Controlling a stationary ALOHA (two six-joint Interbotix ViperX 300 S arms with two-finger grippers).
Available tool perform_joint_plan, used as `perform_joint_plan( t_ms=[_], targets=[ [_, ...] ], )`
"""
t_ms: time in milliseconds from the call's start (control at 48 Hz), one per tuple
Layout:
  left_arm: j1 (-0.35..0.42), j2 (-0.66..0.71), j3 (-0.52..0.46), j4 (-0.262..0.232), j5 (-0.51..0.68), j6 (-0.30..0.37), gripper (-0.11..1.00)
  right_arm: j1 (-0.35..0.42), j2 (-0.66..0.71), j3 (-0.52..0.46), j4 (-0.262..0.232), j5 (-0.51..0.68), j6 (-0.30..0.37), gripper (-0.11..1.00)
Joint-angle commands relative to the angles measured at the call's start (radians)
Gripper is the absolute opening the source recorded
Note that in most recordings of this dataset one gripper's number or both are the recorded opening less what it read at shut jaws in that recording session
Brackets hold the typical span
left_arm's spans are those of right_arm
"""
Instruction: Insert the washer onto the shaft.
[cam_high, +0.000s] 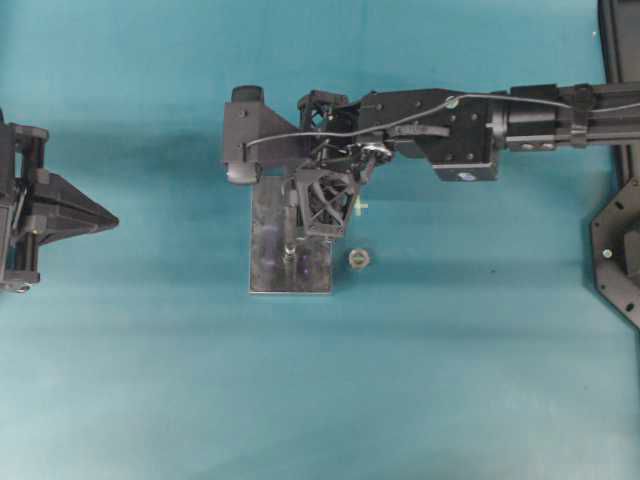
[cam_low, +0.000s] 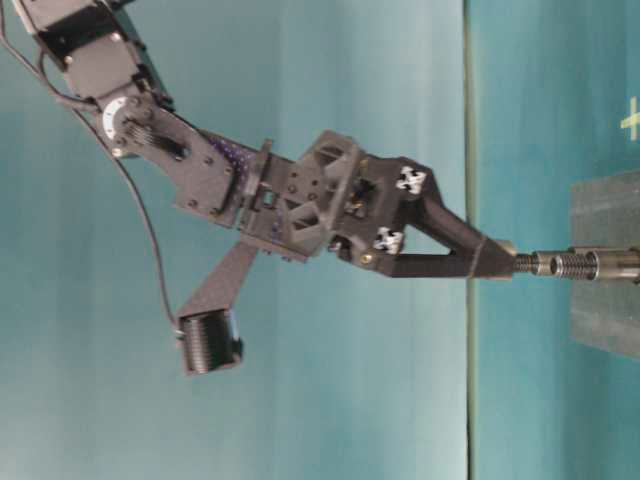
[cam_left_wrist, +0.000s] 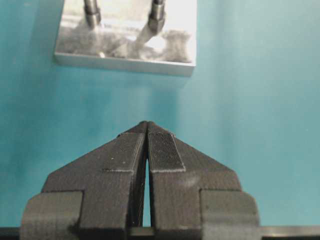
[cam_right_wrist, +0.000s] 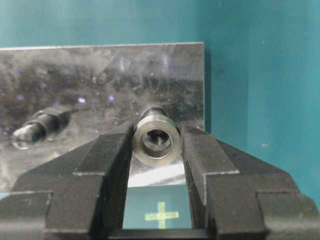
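Observation:
My right gripper is shut on the washer, a thick steel ring pinched between both fingers. The washer sits right over the tip of an upright threaded shaft, whose end shows through its hole. The shaft stands on a steel plate. From table level the fingertips hold the washer at the shaft's top. Overhead, the right gripper leans over the plate. My left gripper hangs far left, shut and holding nothing, with its fingertips pointing at the plate.
A second threaded stud stands on the same plate beside the first. A small metal nut lies on the teal table just right of the plate. A yellow cross is marked on the table near the plate's edge.

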Motion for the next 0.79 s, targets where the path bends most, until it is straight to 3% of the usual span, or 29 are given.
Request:
perform_joint_plan(
  t_ms=[0, 646, 708, 771],
  targets=[
    [0.002, 0.008, -0.017, 0.003, -0.008, -0.002, 0.00, -0.003, -0.014, -0.026, -0.002, 0.002, -0.015, 0.34],
    [0.002, 0.021, -0.025, 0.003, -0.005, -0.002, 0.00, -0.005, -0.006, -0.029, 0.002, 0.000, -0.015, 0.34],
    [0.002, 0.025, -0.029, 0.003, -0.003, -0.002, 0.00, -0.006, 0.000, -0.031, 0.002, 0.003, -0.011, 0.43],
    [0.002, 0.028, -0.034, 0.003, -0.003, -0.002, 0.00, -0.008, 0.006, -0.031, 0.003, 0.006, -0.009, 0.63]
  ],
)
